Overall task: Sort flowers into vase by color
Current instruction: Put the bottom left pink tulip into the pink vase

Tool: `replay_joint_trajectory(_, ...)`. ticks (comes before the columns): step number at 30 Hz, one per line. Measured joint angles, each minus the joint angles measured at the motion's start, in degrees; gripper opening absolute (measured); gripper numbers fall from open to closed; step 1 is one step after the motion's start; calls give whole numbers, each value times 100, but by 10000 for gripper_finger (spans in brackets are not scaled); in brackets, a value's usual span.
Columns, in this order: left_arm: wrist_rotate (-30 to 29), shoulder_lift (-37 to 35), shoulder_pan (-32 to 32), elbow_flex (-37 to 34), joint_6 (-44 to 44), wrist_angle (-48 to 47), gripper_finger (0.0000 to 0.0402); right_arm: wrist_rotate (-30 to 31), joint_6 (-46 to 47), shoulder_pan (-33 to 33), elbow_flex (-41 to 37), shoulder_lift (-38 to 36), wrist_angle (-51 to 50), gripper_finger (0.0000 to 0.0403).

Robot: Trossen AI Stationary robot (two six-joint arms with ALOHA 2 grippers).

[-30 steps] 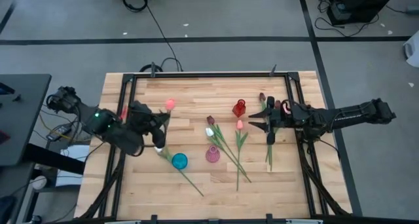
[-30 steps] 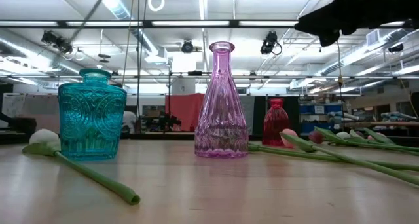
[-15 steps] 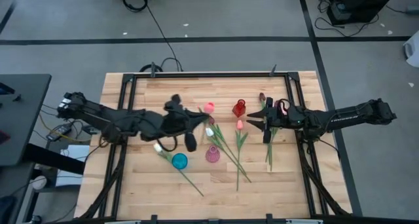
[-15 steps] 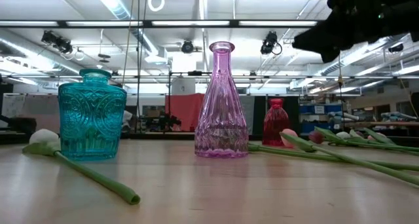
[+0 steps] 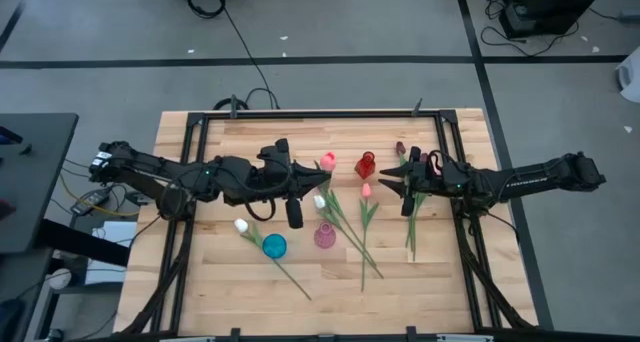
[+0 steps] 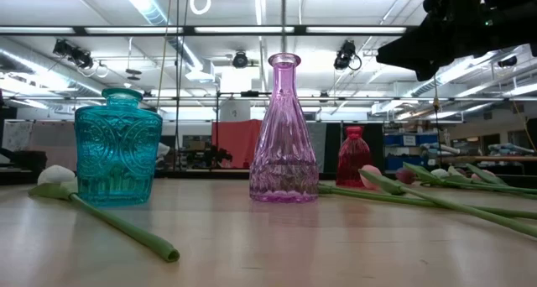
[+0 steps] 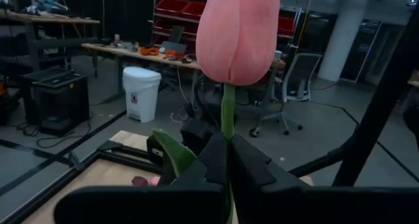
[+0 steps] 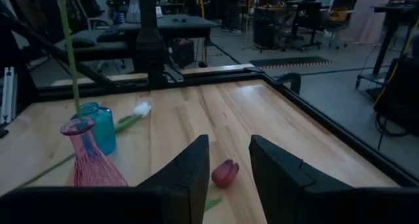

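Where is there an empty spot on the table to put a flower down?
The wood in front of the teal vase and pink vase is mostly bare, as is the strip behind the red vase. The middle is crowded: loose flowers lie there, with the left gripper holding a pink tulip.

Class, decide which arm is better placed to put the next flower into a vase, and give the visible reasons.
Left. The left gripper is shut on a pink tulip, held upright near the pink vase. The right gripper is open and empty, above the table by the red vase.
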Motion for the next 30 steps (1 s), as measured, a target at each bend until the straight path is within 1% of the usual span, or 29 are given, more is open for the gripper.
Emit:
replay_joint_trajectory(6, 11, 89, 34, 0, -26, -28, 10, 0, 1, 0, 0, 0, -26, 123)
replay_joint_trajectory(11, 21, 395, 34, 0, -124, -69, 10, -2, 0, 0, 0, 0, -28, 123)
replay_joint_trajectory(13, 108, 547, 34, 0, -196, -125, 10, -2, 2, 0, 0, 0, -28, 123)
replay_joint_trajectory(18, 133, 840, -20, 0, -625, -646, 10, -22, 4, 13, 0, 0, -45, 123)
replay_joint_trajectory(23, 121, 887, -188, 0, -1134, -1074, 12, -155, 52, 11, 0, 0, -39, 123)
replay_joint_trajectory(26, 118, 887, -307, 0, -1311, -1174, 33, -157, 52, 11, 0, 0, -37, 123)
replay_joint_trajectory(28, 76, 887, -375, 0, -1356, -1261, 65, -157, 52, 11, 0, 0, -35, 121)
replay_joint_trajectory(30, -174, 875, -432, 0, -1486, -1585, 106, -157, 80, 11, 0, 0, -27, 121)
